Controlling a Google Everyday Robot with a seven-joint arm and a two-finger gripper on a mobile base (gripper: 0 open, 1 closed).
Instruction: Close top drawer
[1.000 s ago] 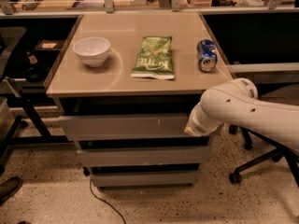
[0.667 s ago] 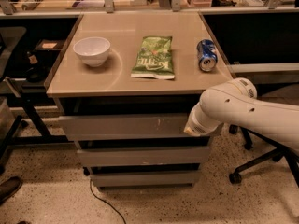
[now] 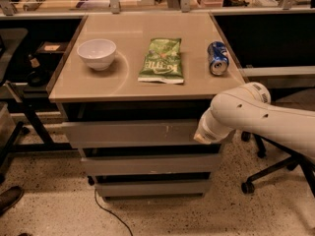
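Observation:
The top drawer (image 3: 130, 132) is a wide grey metal front just under the tan tabletop, with small white scratch marks right of centre. It stands out a little from the cabinet, with a dark gap above it. My white arm reaches in from the right, and its end, where the gripper (image 3: 205, 134) is, rests against the right end of the drawer front. The fingers show as a small pale tip at the end of the arm's wrist.
On the tabletop (image 3: 98, 85) lie a white bowl (image 3: 97, 53), a green chip bag (image 3: 162, 60) and a blue can (image 3: 217, 57) on its side. Two plain grey drawer fronts (image 3: 147, 163) sit below. An office chair base (image 3: 268, 176) stands at the right, a dark table frame at the left.

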